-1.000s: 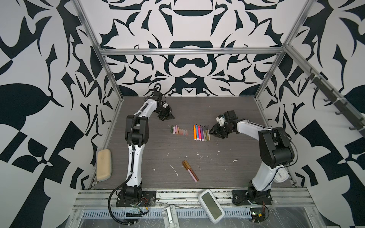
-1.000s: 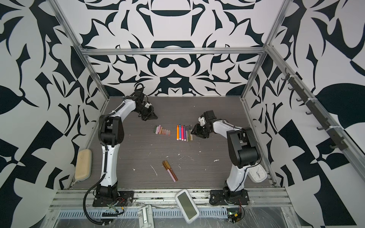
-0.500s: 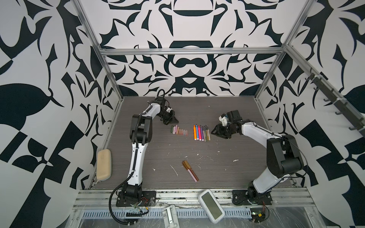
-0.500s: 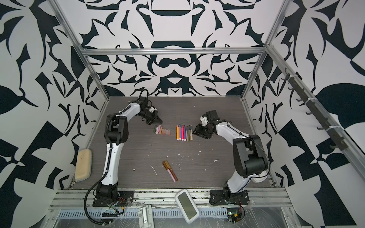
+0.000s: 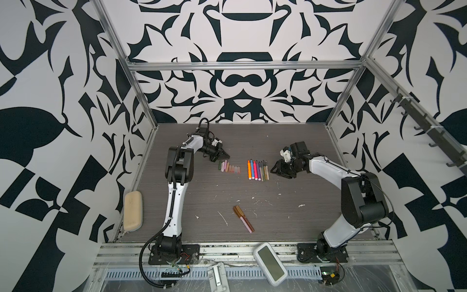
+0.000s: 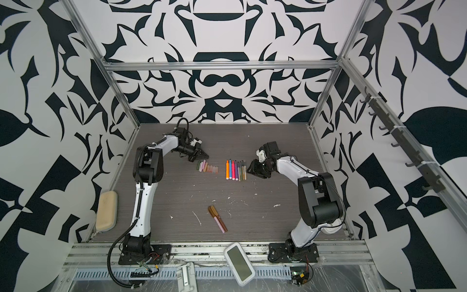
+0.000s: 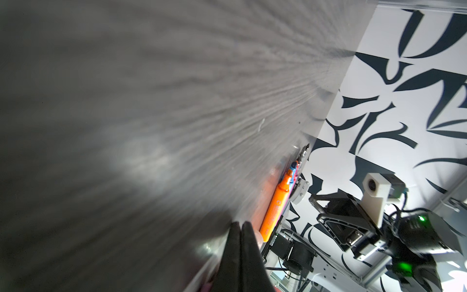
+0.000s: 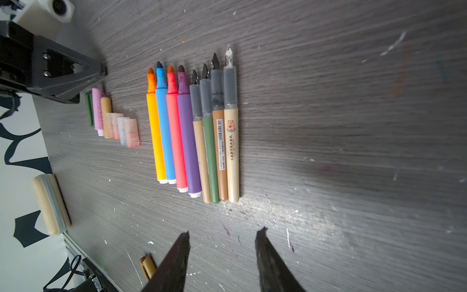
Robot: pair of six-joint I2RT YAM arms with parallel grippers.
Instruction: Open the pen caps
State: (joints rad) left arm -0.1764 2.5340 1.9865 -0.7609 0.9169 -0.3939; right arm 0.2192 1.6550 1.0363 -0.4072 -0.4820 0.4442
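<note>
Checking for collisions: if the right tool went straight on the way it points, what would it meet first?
Probably the beige pen at the row's edge, though the right tool may touch the table first; depth unclear.

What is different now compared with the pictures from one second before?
The left gripper, shut and empty, moved toward the row of pen caps; its tip is now beside them. The right gripper stayed open beside the pens. Nothing was gripped or released; pens and caps lie unmoved.
</note>
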